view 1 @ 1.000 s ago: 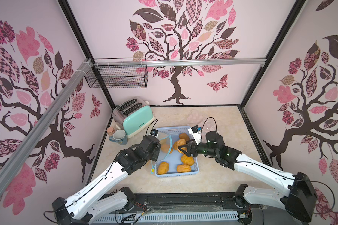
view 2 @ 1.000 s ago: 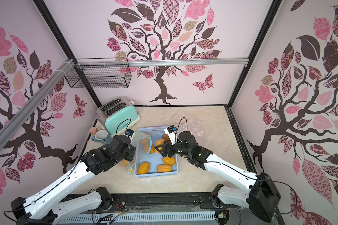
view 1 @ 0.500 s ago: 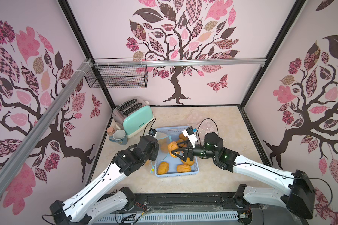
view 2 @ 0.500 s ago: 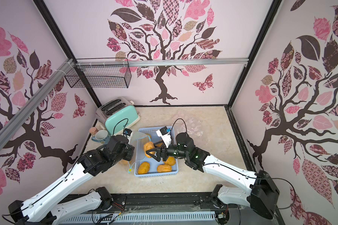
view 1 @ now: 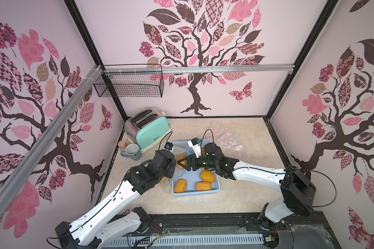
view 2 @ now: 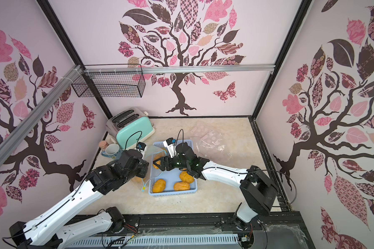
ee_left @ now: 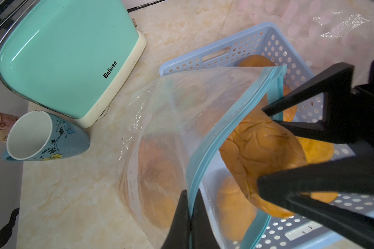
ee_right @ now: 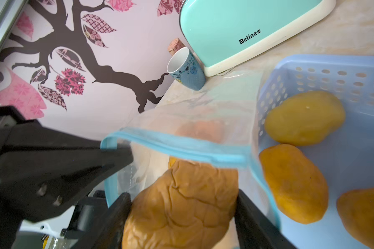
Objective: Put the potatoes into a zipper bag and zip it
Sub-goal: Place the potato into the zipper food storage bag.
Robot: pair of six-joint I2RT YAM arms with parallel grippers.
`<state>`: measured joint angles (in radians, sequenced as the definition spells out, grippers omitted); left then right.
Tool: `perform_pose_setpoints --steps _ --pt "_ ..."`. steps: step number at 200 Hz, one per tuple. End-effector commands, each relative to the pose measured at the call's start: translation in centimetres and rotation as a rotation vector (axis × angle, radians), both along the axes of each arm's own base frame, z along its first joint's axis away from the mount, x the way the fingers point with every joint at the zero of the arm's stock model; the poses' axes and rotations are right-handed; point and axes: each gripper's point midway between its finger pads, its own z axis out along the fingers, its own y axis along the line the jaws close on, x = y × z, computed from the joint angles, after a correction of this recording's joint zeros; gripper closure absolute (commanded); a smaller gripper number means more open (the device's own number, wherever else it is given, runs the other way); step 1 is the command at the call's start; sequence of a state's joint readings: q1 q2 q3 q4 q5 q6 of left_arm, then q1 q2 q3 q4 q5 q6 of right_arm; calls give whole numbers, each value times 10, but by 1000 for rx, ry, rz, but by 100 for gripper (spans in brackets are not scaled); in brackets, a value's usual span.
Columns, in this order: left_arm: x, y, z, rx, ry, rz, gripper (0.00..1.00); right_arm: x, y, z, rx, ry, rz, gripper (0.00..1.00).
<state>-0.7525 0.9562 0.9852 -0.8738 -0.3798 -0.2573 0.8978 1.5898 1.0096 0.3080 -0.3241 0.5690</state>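
Beige marbled tabletop; blue basket of potatoes; pink tree-patterned walls.

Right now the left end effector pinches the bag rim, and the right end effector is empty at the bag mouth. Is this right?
Not quite: the right end effector is not empty; it holds a potato at the mouth of the bag, as the right wrist view shows. The left end effector does pinch the bag rim.

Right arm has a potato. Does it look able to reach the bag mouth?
Probably yes: the left gripper pinches the zipper bag at its rim, holding the mouth open, and the potato in the right gripper is at it, nothing between.
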Motion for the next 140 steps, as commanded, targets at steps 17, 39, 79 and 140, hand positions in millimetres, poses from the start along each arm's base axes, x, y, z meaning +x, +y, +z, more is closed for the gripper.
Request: perform_pose_setpoints --steps 17,39,79,140 --pt "1 0 -9 13 8 -4 100 14 12 2 -27 18 -47 22" --pt "1 0 -9 12 7 -6 100 16 8 3 -76 -10 -53 19" --pt "1 0 -9 12 7 -4 100 11 0 11 -131 -102 -17 13" --pt "0 0 -9 11 9 -7 100 -1 -16 36 -121 -248 27 10"
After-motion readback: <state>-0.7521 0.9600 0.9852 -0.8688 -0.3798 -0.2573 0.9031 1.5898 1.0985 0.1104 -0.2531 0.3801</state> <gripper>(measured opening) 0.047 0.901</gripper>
